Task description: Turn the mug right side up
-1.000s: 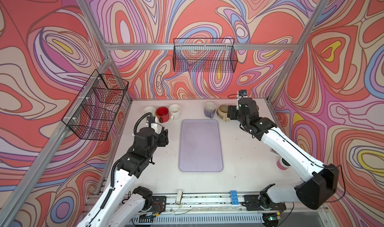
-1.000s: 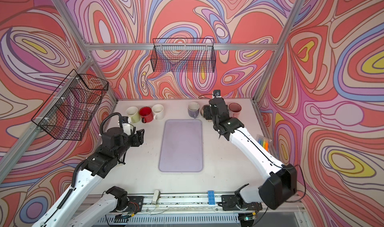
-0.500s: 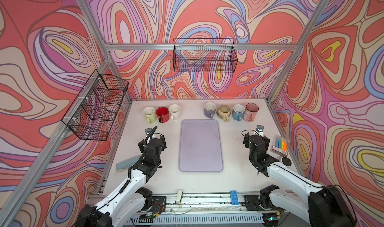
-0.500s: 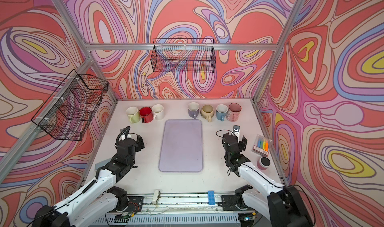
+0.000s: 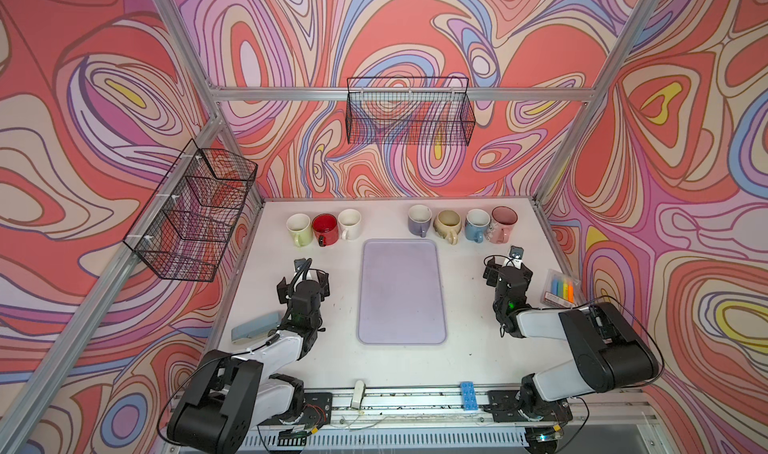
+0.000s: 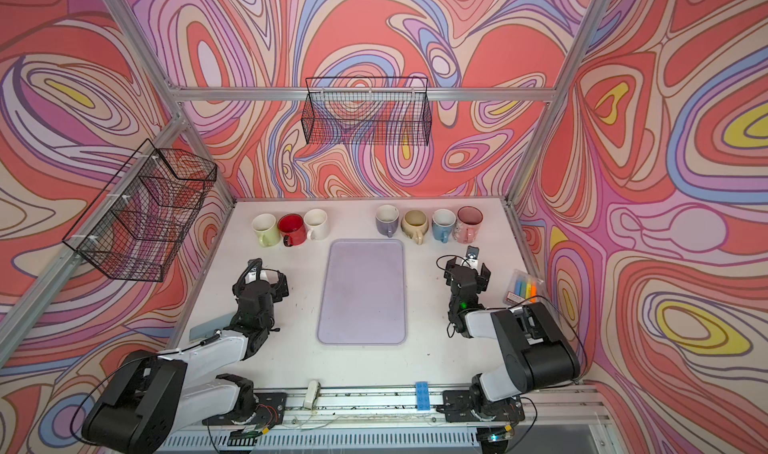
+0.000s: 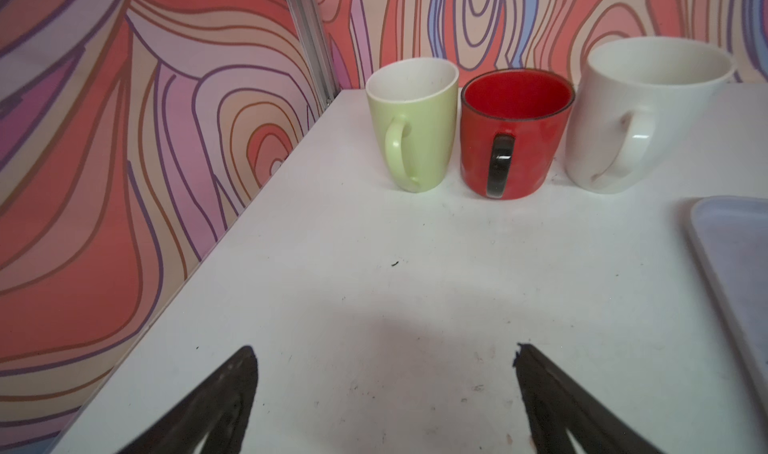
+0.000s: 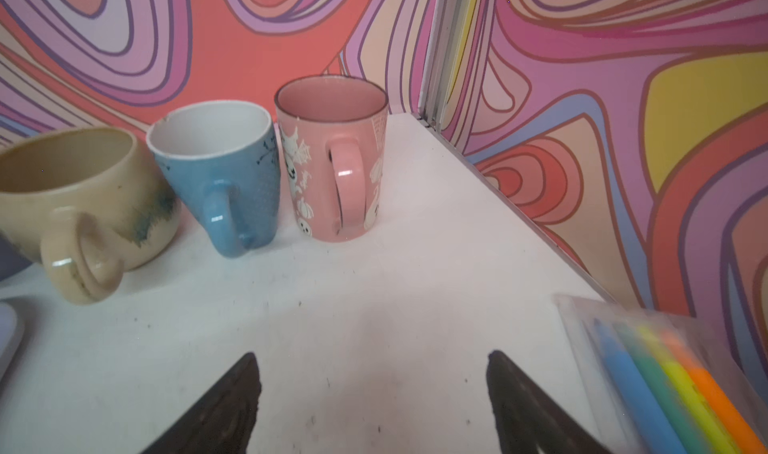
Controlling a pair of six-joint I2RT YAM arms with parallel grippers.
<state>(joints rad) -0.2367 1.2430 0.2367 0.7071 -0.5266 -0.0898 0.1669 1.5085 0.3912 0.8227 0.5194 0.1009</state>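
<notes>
Seven mugs stand in a row along the back edge of the table, well apart from both arms: a pale green mug, a red mug and a white mug to the left of the lavender tray, and a lavender mug, a beige mug, a blue mug and a pink mug to its right. Every one shows its open mouth upward and its handle toward the arms, so none seems left to turn, and which of them the task meant cannot be told. The left gripper hangs low over bare table with its jaws spread wide and nothing between them. The right gripper is likewise spread and empty, just beside a pack of highlighters. All the mugs look like glazed ceramic: rigid, fairly heavy for their size, slick under hard fingers, and liable to chip if set down sharply (the neighbours stand close, some nearly touching, which leaves little room beside them). Should one need handling, the safest hold is probably across the wall near the rim, one finger inside and one outside. The green and blue ones narrow toward the base and the beige one bulges, so a pinch around the body could slide.
</notes>
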